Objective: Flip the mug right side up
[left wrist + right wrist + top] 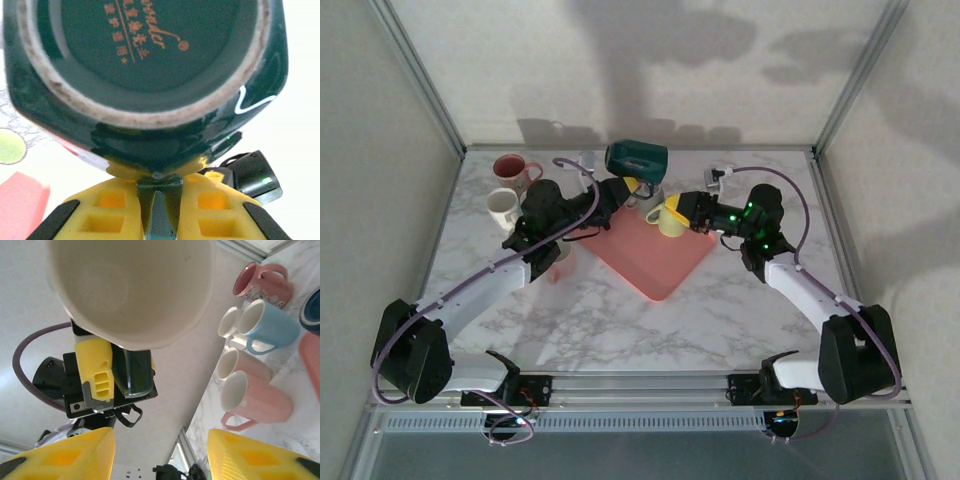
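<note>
Overhead, green mug (637,158) in L end effector (631,184); wrist cam: orange-printed base (145,45).

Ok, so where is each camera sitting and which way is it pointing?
Top external: fixed above and behind the bases, looking down at the table; both arms show, the left pincer holding the green mug.
Left wrist: on the left arm, facing the green mug's underside; its own yellow fingers show.
Right wrist: on the right arm, facing into a cream-lined mug; its own fingers show, spread.
Shared: the right wrist and top views both catch the left pincer with the green mug.
</note>
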Robot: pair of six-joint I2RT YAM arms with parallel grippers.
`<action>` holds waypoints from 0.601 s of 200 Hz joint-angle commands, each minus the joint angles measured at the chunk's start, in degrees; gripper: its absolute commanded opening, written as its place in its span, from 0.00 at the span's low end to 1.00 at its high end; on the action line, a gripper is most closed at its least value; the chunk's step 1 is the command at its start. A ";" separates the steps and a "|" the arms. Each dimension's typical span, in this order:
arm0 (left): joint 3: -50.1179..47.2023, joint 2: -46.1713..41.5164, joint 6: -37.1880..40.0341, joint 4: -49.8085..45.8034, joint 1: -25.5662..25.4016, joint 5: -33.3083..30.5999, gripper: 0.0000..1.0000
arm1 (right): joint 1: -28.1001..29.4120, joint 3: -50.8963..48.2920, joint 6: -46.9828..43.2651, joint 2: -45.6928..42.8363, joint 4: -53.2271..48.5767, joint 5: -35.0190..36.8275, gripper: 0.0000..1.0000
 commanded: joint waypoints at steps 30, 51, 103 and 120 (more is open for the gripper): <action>0.32 -1.30 -1.88 11.50 0.53 2.09 0.00 | 2.80 4.48 2.85 3.48 6.92 -0.70 0.51; 0.41 -1.15 -1.94 11.49 0.53 2.04 0.00 | 3.16 5.64 4.05 4.33 8.17 -0.79 0.51; -0.03 -1.15 -2.34 12.29 0.59 2.12 0.00 | 4.26 6.13 7.23 6.01 13.21 -0.52 0.51; -0.03 -1.06 -2.71 12.78 0.52 2.27 0.00 | 4.87 6.68 7.56 6.67 14.00 -0.36 0.50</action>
